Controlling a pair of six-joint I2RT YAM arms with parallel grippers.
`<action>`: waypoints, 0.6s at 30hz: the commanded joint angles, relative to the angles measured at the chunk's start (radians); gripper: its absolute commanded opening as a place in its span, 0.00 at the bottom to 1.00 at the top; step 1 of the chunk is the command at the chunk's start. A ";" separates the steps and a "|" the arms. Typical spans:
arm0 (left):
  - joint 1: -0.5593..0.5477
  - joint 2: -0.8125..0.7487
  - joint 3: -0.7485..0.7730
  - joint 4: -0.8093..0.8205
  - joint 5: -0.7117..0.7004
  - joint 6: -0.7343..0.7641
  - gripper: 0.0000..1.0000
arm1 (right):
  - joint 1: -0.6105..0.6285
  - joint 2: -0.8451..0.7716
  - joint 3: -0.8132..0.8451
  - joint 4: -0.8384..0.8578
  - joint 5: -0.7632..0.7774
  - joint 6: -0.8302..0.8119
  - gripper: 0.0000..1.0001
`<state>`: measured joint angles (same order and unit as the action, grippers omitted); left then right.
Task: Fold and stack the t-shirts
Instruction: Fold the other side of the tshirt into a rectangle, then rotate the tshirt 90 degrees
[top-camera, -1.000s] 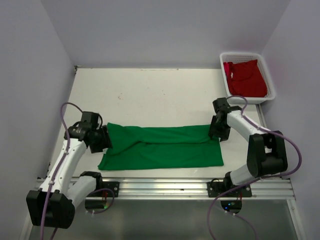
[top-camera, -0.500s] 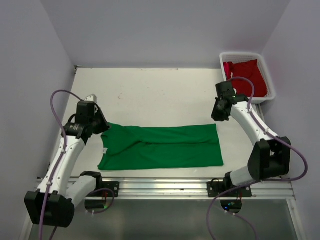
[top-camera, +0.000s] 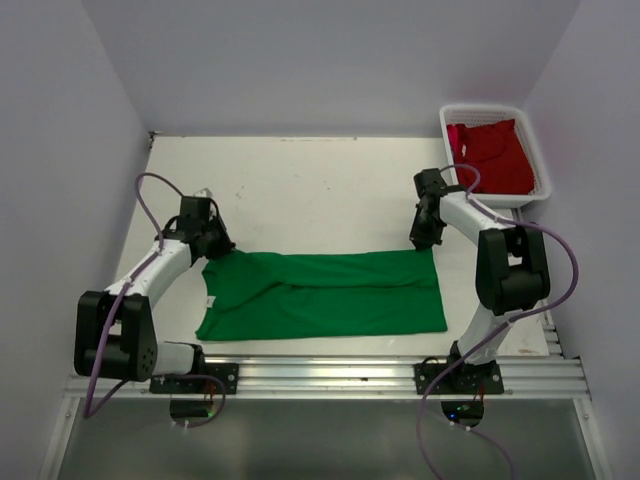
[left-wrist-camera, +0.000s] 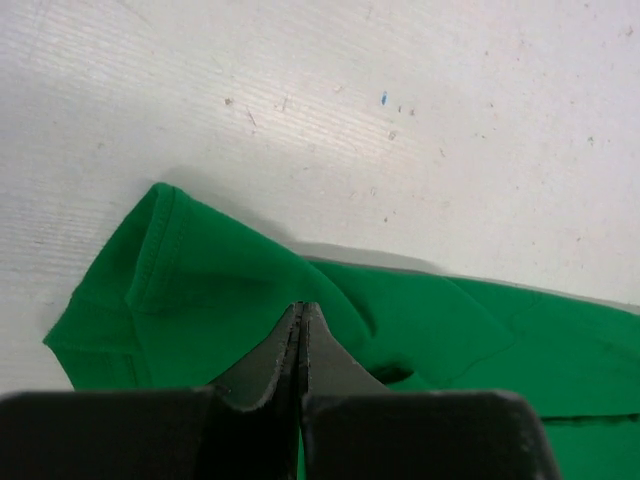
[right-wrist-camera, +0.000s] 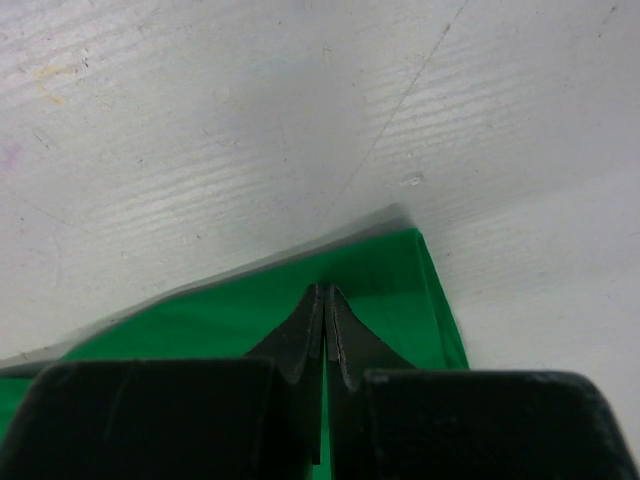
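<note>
The bright green t-shirt (top-camera: 330, 295) lies folded into a long band across the near half of the table. My left gripper (top-camera: 218, 246) is shut, its tips just over the shirt's far left corner by the sleeve (left-wrist-camera: 160, 270). In the left wrist view the left gripper (left-wrist-camera: 301, 306) shows no cloth between its closed jaws. My right gripper (top-camera: 420, 240) is shut too, at the far right corner. In its wrist view the right gripper (right-wrist-camera: 326, 288) hovers over green cloth (right-wrist-camera: 400, 290) with nothing pinched. The red t-shirt (top-camera: 492, 155) lies crumpled in the basket.
The white mesh basket (top-camera: 480, 108) stands at the back right corner against the wall. Walls close in the table on the left, back and right. The metal rail (top-camera: 330, 375) with both arm bases runs along the near edge.
Both grippers moved toward the green shirt's far edge and shut. They now sit over its far corners, arms reaching further back. The shirt stays flat.
</note>
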<state>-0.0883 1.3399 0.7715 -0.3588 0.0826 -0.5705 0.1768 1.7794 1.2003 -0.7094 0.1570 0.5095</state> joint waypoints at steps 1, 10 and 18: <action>-0.005 0.042 0.014 0.041 -0.047 -0.034 0.00 | 0.003 0.017 0.021 0.036 -0.010 0.018 0.00; -0.019 0.076 -0.044 -0.017 -0.046 -0.060 0.00 | 0.003 0.084 0.054 0.025 -0.013 0.026 0.00; -0.018 0.231 -0.058 0.014 -0.108 -0.084 0.00 | 0.003 0.121 0.045 0.030 -0.008 0.029 0.00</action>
<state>-0.1005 1.5028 0.7376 -0.3561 0.0380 -0.6357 0.1768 1.8694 1.2274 -0.6914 0.1543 0.5217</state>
